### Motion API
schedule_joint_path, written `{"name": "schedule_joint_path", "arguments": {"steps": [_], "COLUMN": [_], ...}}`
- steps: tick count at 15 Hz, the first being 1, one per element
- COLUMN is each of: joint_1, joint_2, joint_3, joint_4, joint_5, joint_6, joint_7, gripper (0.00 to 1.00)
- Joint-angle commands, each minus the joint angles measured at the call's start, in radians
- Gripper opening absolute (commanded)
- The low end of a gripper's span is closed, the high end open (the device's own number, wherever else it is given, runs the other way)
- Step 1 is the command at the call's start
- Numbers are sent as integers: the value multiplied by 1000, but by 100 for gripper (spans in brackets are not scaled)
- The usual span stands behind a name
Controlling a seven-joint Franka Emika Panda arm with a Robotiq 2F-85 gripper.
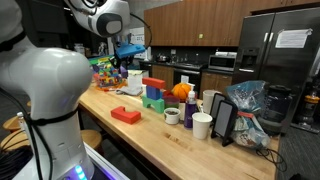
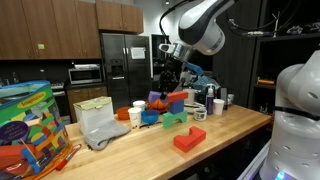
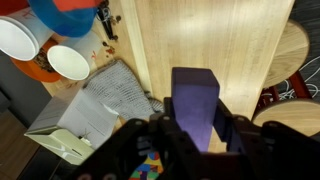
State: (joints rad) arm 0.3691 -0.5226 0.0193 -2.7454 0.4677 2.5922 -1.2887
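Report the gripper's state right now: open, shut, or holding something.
Gripper: closed, holding a purple block between its fingers above the wooden countertop.

Table [image 3: 210, 40] pale wood, smooth with satin sheen; purple block [image 3: 195, 100] matt, plastic-looking; refrigerator [image 2: 120, 60] brushed metal; white cup [image 3: 68, 62] glossy; grey bag [image 3: 105, 100] crinkled, dull.
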Motion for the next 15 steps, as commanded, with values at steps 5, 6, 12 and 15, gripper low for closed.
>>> {"name": "schedule_joint_path", "arguments": {"steps": [5, 6, 12, 15], "joint_1": [-50, -68, -147, -160], "joint_2": [-194, -209, -249, -259], "joint_3": [-166, -172, -169, -168], "joint_4": [-26, -26, -19, -15], "joint_5": [-157, -184, -318, -387], "joint_6": [-214, -232, -254, -261], "joint_7": [-76, -80, -88, -105], "gripper": [15, 15, 15, 15]}}
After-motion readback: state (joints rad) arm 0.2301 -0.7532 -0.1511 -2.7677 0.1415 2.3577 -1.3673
